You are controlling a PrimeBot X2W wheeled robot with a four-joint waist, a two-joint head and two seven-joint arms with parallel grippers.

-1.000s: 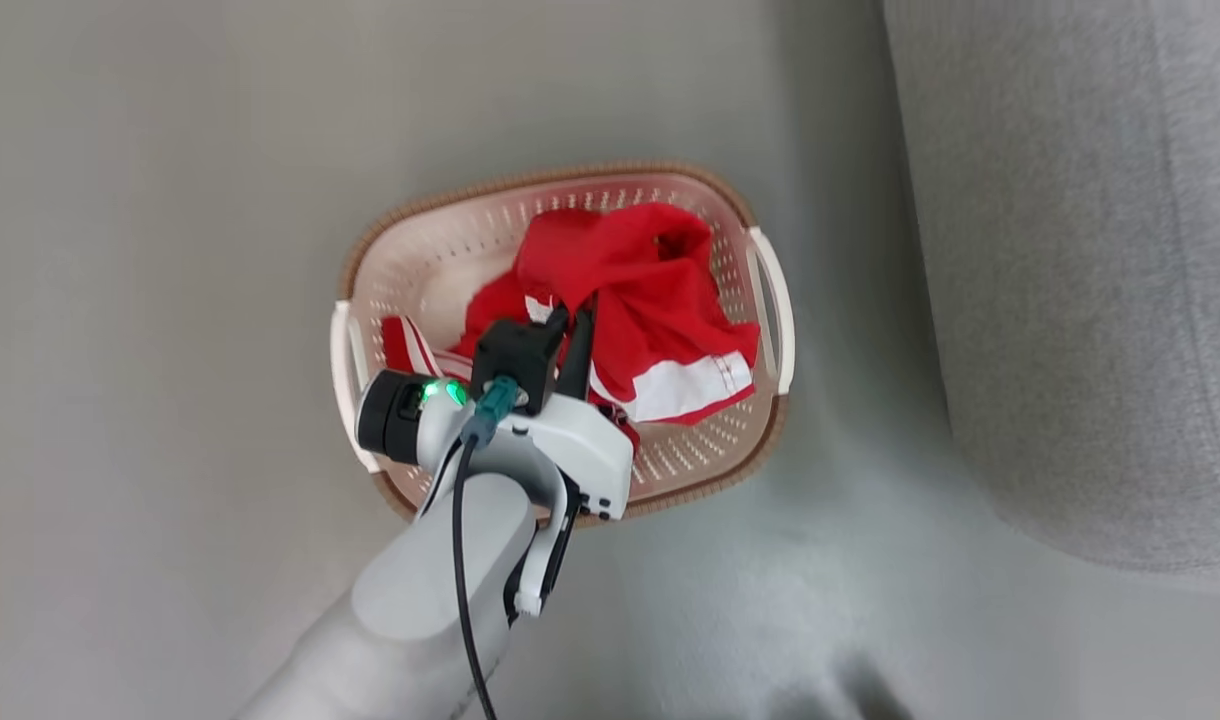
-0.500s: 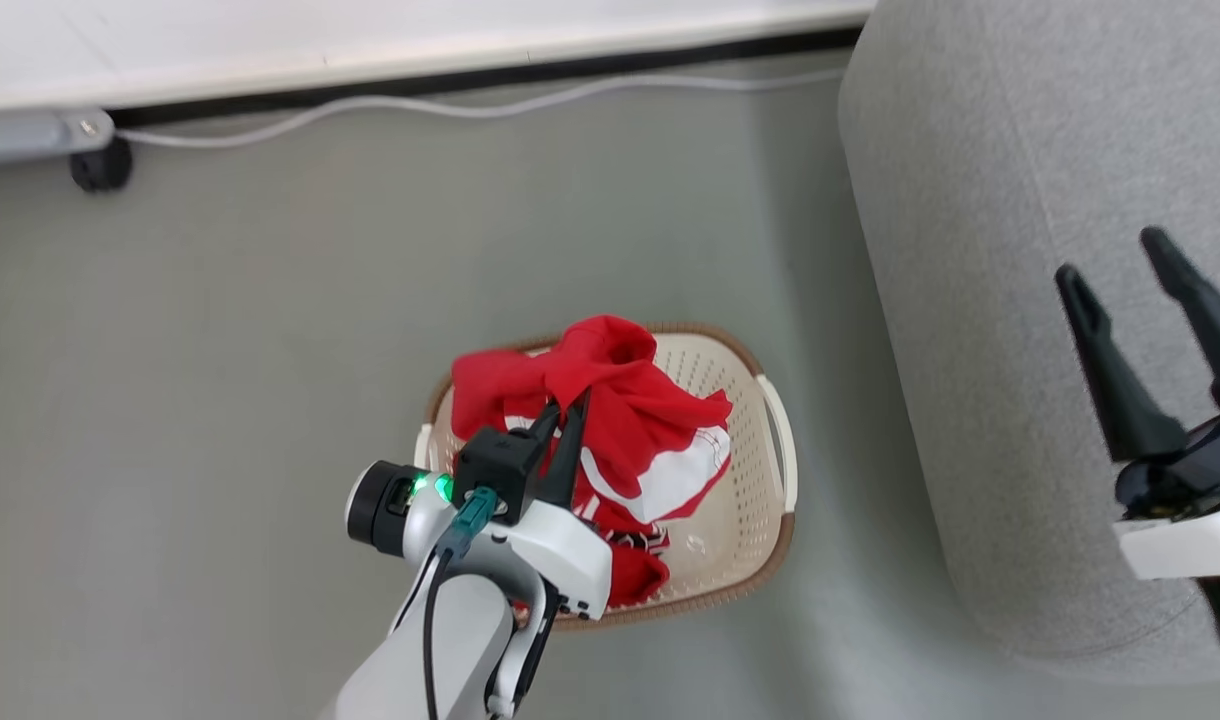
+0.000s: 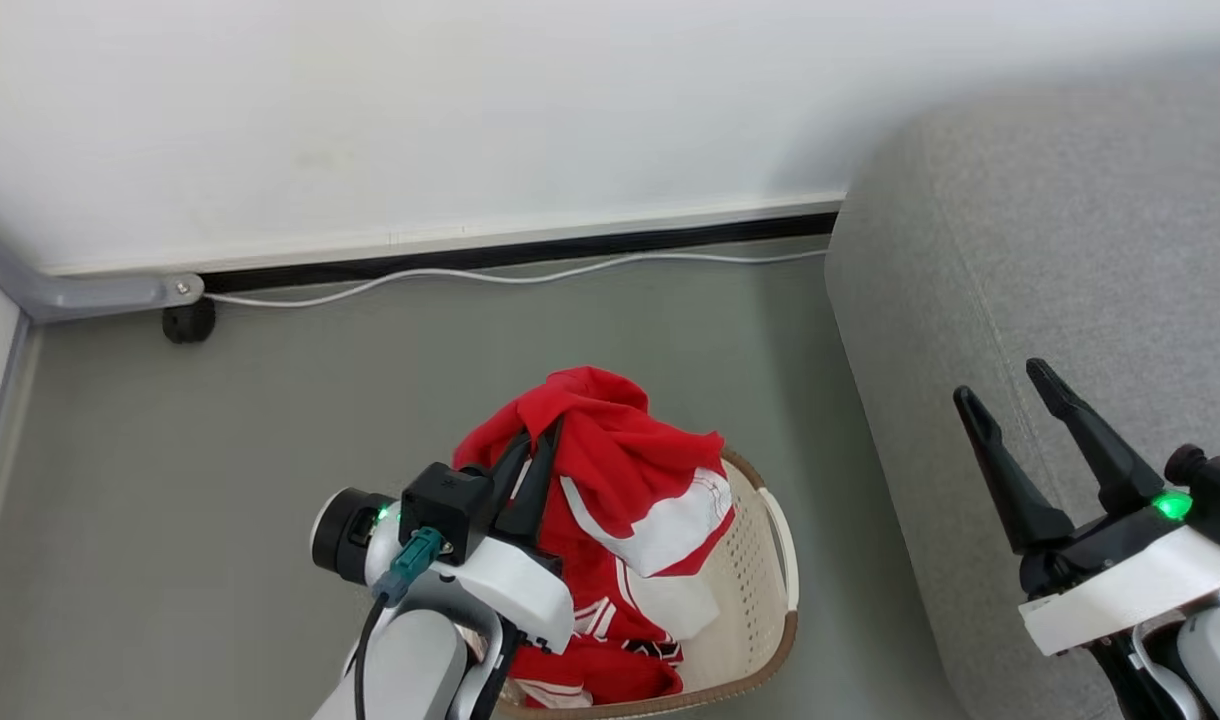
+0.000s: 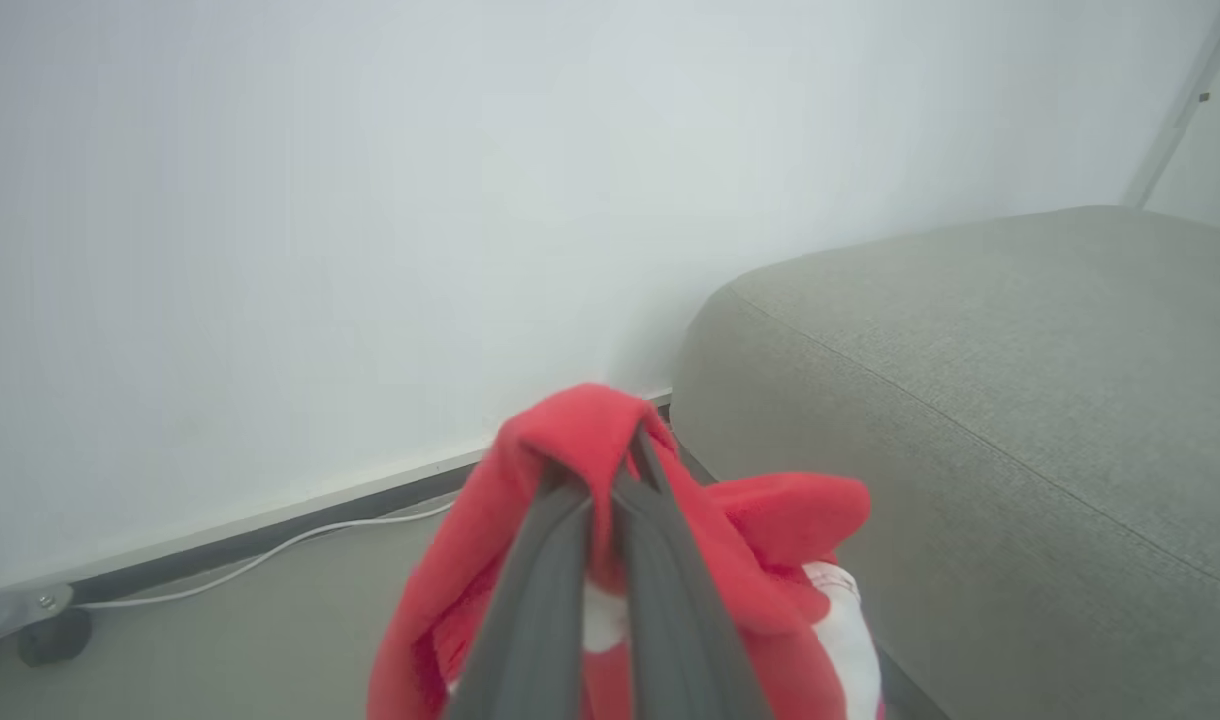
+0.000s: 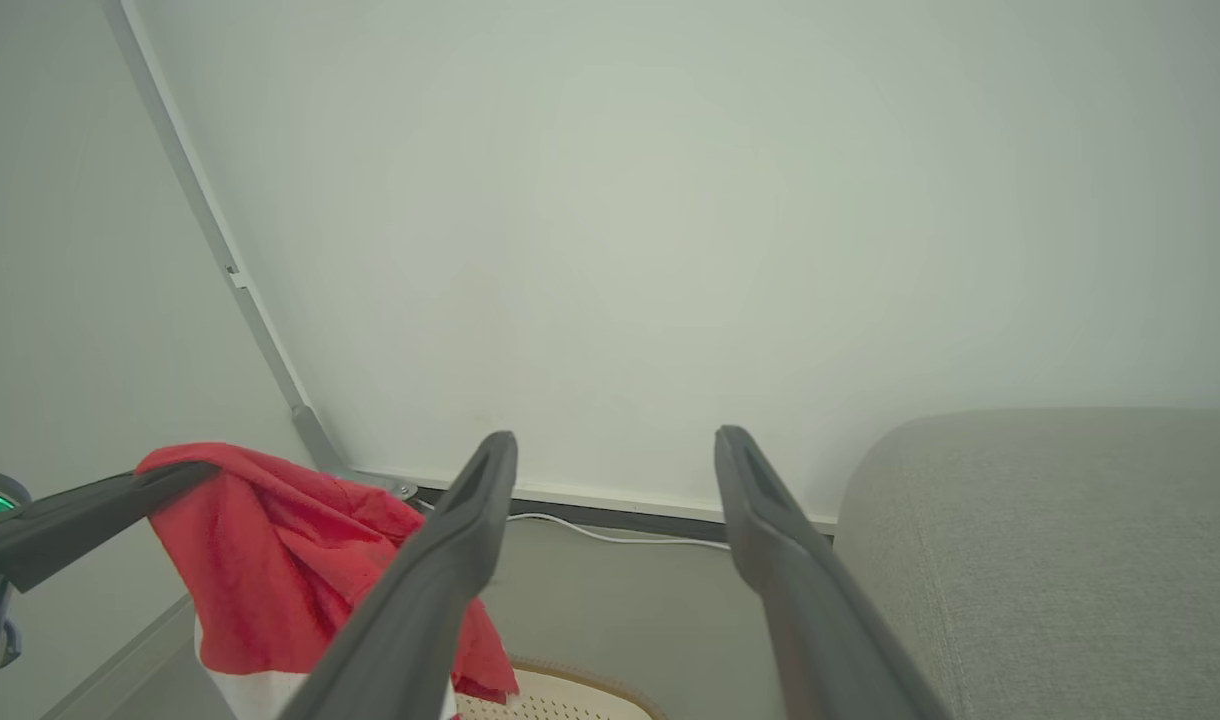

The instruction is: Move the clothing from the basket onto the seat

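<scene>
The clothing (image 3: 610, 450) and left arm (image 3: 410, 660) hide most of the basket (image 3: 748, 572); the head view's bottom edge cuts its near rim.

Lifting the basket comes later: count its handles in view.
1: a white handle on the laundry basket, nearest the sofa. A second may hide behind the left arm.

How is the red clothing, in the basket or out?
Partly out: left tool shut on the clothing, raised above the basket, lower part hanging inside.

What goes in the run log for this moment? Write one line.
left gripper: shut on clothing above basket | right gripper: open, empty, by sofa
</scene>
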